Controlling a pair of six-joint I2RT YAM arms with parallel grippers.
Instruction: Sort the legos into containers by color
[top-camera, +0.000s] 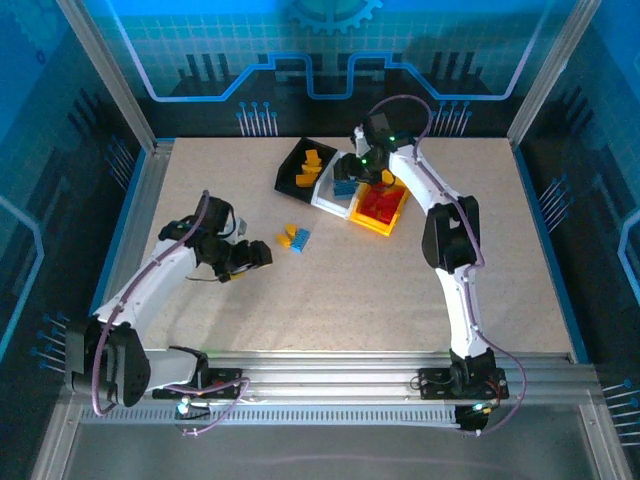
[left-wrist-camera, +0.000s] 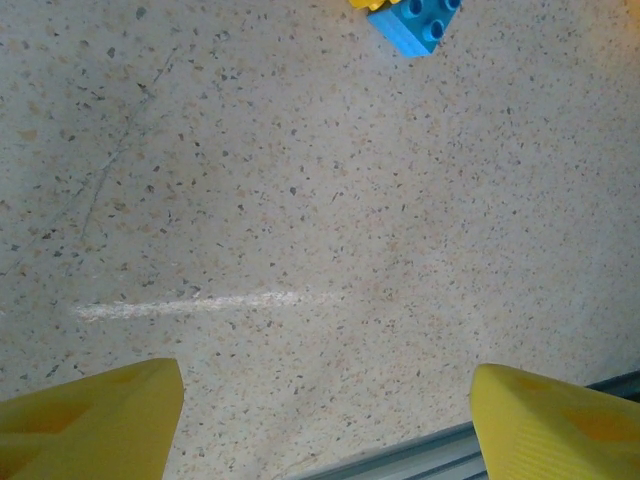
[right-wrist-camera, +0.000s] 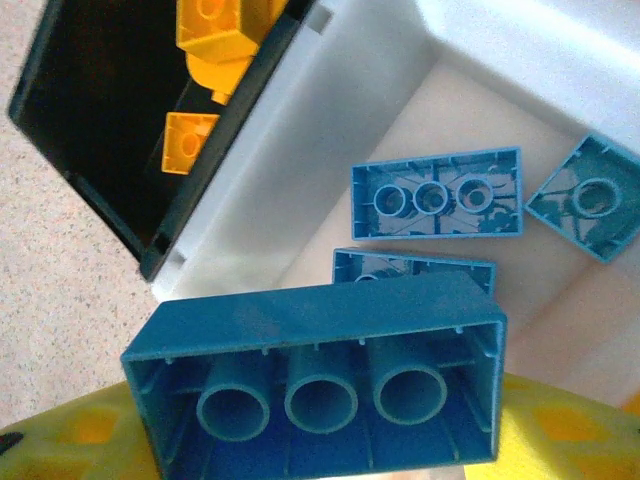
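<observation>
Currently the right claw (top-camera: 352, 172) hangs over the white bin (top-camera: 325, 200), the middle one of the three joined containers. It is clamped on a blue brick (right-wrist-camera: 330, 375) whose hollow underside faces the wrist camera. Beneath it, more blue bricks (right-wrist-camera: 436, 195) lie in the white bin, also underside up; the held brick covers most of one of them and much of the bin floor. The black bin (top-camera: 288, 168) on one side holds orange-yellow bricks (right-wrist-camera: 212, 28). The yellow-orange bin (top-camera: 375, 225) on the other side holds red bricks (top-camera: 378, 203).

The left claw (top-camera: 258, 254) hovers well above bare tabletop (left-wrist-camera: 300, 200), its yellow fingers (left-wrist-camera: 95, 420) spread wide with nothing between them. Just beyond it three loose bricks rest together, a blue one (left-wrist-camera: 415, 22) and two yellow ones. They lie near the bins but apart from them, with open tabletop between them and the left claw.
</observation>
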